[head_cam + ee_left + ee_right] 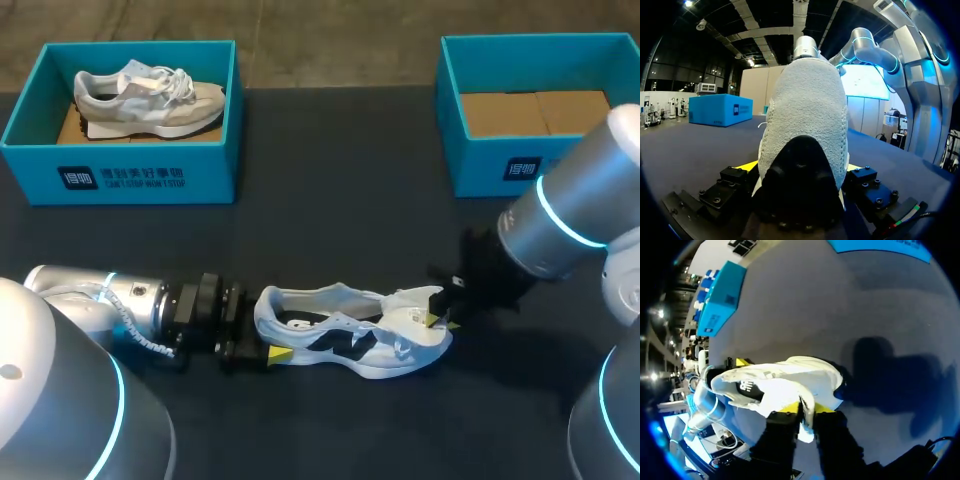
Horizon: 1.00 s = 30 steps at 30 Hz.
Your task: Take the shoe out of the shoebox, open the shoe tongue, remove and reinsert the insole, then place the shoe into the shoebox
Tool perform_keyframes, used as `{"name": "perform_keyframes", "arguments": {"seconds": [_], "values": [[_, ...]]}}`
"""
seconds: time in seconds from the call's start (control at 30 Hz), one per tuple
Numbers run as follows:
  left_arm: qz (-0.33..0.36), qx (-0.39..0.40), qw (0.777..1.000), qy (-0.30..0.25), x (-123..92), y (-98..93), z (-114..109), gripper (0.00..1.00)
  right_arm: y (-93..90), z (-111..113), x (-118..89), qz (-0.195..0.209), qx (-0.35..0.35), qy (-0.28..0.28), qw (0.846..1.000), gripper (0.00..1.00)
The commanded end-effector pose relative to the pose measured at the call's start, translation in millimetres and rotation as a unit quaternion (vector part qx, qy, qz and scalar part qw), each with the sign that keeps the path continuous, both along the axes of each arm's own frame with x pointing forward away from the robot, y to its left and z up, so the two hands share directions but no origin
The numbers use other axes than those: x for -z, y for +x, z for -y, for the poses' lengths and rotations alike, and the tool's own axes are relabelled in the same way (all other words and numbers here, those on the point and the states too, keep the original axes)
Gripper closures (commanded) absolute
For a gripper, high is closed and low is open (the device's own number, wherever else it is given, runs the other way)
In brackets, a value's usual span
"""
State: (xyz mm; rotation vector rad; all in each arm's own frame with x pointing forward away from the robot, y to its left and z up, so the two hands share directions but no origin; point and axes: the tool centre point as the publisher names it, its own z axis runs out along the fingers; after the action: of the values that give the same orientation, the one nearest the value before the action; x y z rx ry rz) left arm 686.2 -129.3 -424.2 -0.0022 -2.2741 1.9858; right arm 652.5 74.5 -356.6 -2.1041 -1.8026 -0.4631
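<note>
A white and black shoe (350, 335) stands on the dark table near its front edge, heel to the left, toe to the right. My left gripper (262, 328) lies low on the table with its jaws wide. The heel (807, 125) fills the gap in my left gripper (800, 167) and touches both fingers. At the toe end, my right gripper (438, 318) comes in from the right. In the right wrist view the gripper (806, 410) has its jaws close together, pinching a thin white tongue flap (807, 402) of the shoe (785, 382).
A blue shoebox (120, 150) at the back left holds a second grey and white shoe (150, 100). Another blue shoebox (500, 165) at the back right shows only brown card inside. Bare table lies between the boxes and the shoe.
</note>
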Motion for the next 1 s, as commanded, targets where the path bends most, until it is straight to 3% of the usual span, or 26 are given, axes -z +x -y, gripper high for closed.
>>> {"name": "perform_keyframes", "arguments": {"seconds": [0.03, 0.07, 0.2, 0.73, 1.0], "values": [[0.001, -0.002, 1.000, 0.000, 3, -1.1, -3, 1.00, -7.7, 10, -4, 0.017, 0.001, 0.080, 0.997, 0.62], [0.001, -0.002, 1.000, 0.000, 3, -1.1, -3, 1.00, -8.6, 11, -8, 0.021, -0.003, 0.079, 0.997, 0.56], [0.001, -0.002, 1.000, 0.000, 3, -1.1, -3, 1.00, -11.9, 11, -22, 0.029, -0.008, 0.065, 0.997, 0.51], [0.001, -0.002, 1.000, 0.000, 3, -1.1, -3, 1.00, -19.6, -6, -100, 0.041, -0.047, -0.045, 0.997, 0.52], [0.001, -0.002, 1.000, 0.000, 3, -1.1, -3, 1.00, -20.1, -28, -139, 0.054, -0.100, -0.113, 0.987, 0.53]]}}
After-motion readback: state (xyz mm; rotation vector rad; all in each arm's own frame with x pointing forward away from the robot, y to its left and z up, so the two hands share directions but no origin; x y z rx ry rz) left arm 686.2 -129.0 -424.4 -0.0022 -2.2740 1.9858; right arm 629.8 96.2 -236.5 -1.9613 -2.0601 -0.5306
